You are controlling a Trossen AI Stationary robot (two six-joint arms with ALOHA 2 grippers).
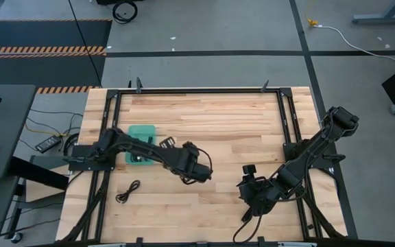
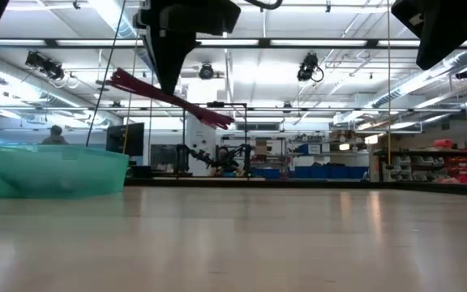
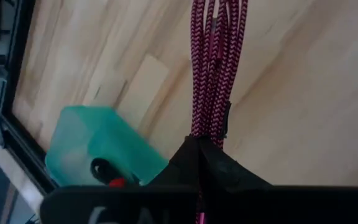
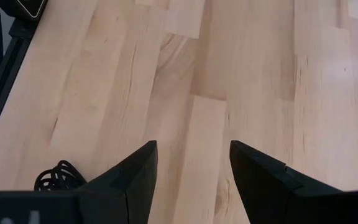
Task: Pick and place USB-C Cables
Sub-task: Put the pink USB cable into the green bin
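My left gripper [image 1: 199,170] hangs over the table's middle, right of the teal tray [image 1: 141,132], shut on the purple-magenta USB-C cable [image 2: 209,113]. In the left wrist view the tray [image 3: 79,140] holds a black cable with a red tie [image 3: 107,174]. Small black cables [image 1: 167,142] lie in the tray. A loose black cable [image 1: 127,191] lies near the table's near-left part. My right gripper [image 4: 191,168] is half open well above bare wood right of centre, with a black cable bundle [image 4: 58,177] lying beside it, untouched. My left gripper pinches the magenta cable bundle [image 3: 209,124] between its two fingers, coming from above and pointing down. In the low view the bundle [image 2: 148,88] sticks out on both sides of the fingers, lying across them. It is lifted clear of the table and tilted, one end lower.
A dark frame [image 1: 283,116] runs around the work area on the table top. The left arm lies across the tray's middle in the high view. Bare wood [image 1: 218,120] stretches between the two grippers and toward the far edge.
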